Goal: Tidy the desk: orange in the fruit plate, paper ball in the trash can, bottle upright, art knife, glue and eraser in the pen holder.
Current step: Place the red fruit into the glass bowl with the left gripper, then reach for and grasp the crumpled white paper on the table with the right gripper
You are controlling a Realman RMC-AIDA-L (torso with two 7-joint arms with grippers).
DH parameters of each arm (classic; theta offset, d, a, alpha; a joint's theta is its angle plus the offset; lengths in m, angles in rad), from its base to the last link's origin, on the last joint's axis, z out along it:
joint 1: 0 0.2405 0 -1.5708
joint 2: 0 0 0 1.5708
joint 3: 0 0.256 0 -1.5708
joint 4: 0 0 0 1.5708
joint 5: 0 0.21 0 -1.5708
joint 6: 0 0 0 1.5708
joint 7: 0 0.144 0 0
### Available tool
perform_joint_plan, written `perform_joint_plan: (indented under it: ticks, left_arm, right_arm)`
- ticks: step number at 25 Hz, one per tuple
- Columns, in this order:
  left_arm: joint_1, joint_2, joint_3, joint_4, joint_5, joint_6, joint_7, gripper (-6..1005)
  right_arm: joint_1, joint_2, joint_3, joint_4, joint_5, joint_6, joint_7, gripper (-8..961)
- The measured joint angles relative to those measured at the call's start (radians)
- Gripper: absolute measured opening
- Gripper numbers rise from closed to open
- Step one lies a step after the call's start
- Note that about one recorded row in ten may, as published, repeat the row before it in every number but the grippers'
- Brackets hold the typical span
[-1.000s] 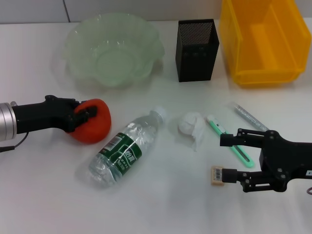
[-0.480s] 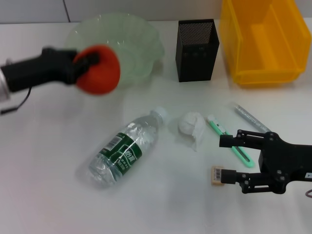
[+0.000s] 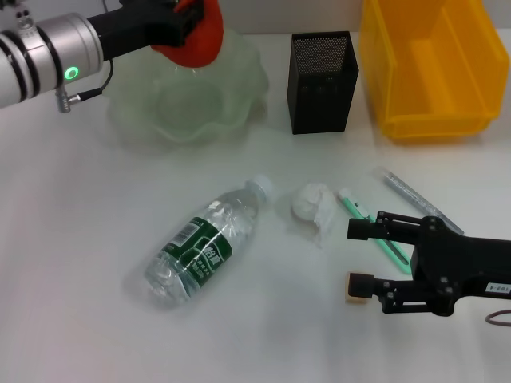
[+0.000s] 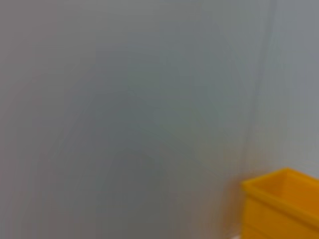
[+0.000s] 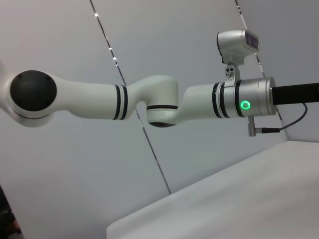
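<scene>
My left gripper (image 3: 185,17) is shut on the orange (image 3: 201,40) and holds it in the air over the back rim of the pale green fruit plate (image 3: 132,121). The bottle (image 3: 200,247) lies on its side mid-table, and the paper ball (image 3: 313,206) sits just right of its cap. The green art knife (image 3: 356,211) and the clear glue stick (image 3: 406,190) lie further right. My right gripper (image 3: 361,257) is open and low over the table. Its lower fingertip overlaps the eraser (image 3: 352,292), and its upper finger lies across the art knife. The black mesh pen holder (image 3: 322,80) stands at the back.
The yellow trash can (image 3: 431,68) stands at the back right beside the pen holder; its corner (image 4: 284,204) also shows in the left wrist view. The right wrist view shows the left arm (image 5: 199,104) against the wall and part of the table.
The left arm has lifted the orange off the table and carried it up and back over the fruit plate. The right gripper has edged left, so its lower fingertip now covers part of the eraser.
</scene>
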Motion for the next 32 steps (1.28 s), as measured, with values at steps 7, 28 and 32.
perform_joint_plan:
  ticks: [7, 28, 32]
  left_arm:
    - [-0.013, -0.006, 0.022, -0.067, -0.125, -0.14, 0.064, 310]
    - [0.365, 0.091, 0.022, 0.06, -0.009, 0.661, 0.122, 846]
    - [0.374, 0.082, 0.022, 0.059, 0.037, 0.672, 0.122, 846]
  right_arm:
    - [0.002, 0.0, 0.0, 0.036, 0.006, 0.029, -0.02, 770]
    - [0.112, -0.044, -0.287, -0.981, -0.134, -0.032, 0.931, 757]
    - [0.237, -0.03, -0.453, -0.997, -0.35, -0.006, 0.987, 755]
